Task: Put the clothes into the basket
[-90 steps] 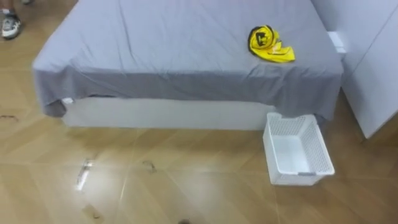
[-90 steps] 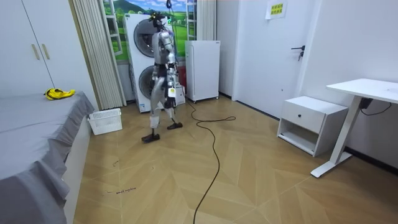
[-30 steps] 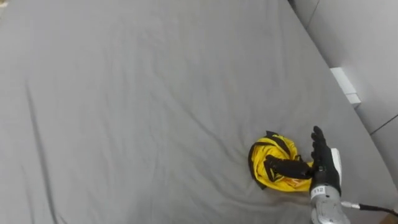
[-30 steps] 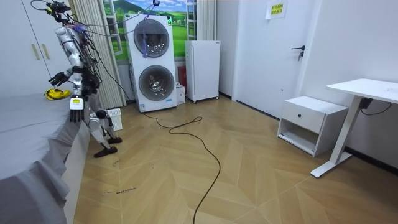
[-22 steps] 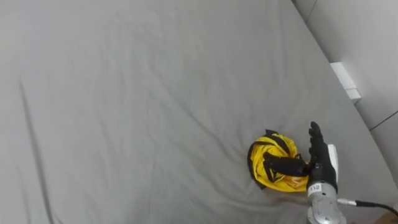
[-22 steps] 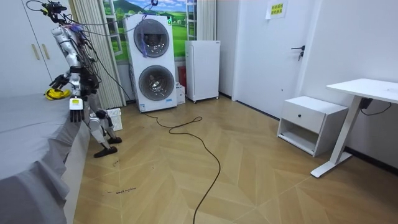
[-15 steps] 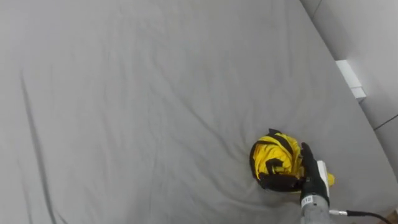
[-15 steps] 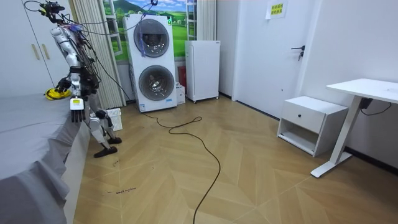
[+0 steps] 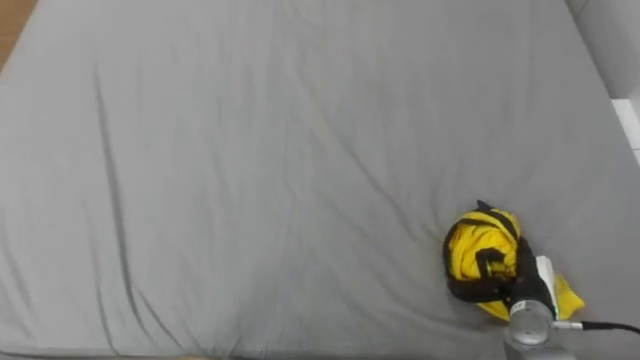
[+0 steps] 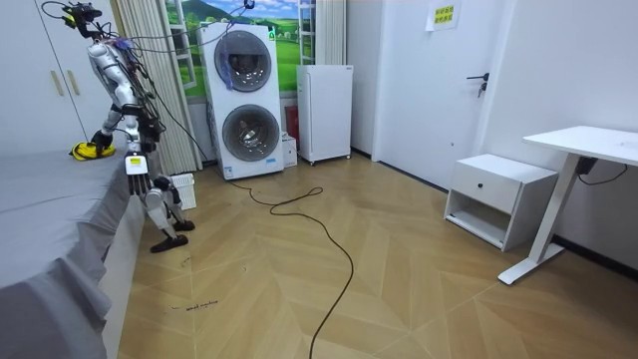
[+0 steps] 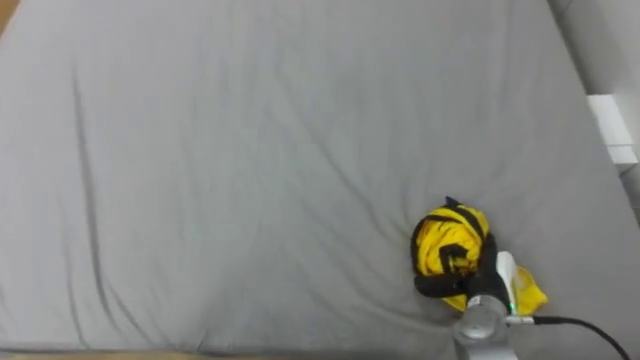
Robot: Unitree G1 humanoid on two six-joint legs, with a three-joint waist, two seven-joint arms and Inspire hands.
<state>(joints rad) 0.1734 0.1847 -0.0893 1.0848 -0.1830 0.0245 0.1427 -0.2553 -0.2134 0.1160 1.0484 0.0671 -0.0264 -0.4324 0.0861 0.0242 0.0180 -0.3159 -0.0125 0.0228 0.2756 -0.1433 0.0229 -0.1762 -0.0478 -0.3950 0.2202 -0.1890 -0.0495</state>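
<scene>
Grey bed (image 9: 250, 150): our right hand (image 9: 528, 288), earlier open beside yellow garment (image 9: 478, 245), now open against it; grasp not yet made, we judge. Left hand (image 10: 137, 169) hangs beside bed.

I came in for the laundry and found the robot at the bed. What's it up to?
The robot stands at the side of the grey bed, gathering clothes. Its right hand is open against a crumpled yellow garment lying on the sheet near the bed's edge, not yet lifted. Its left hand hangs at its side. The white basket sits on the floor by its legs.
</scene>
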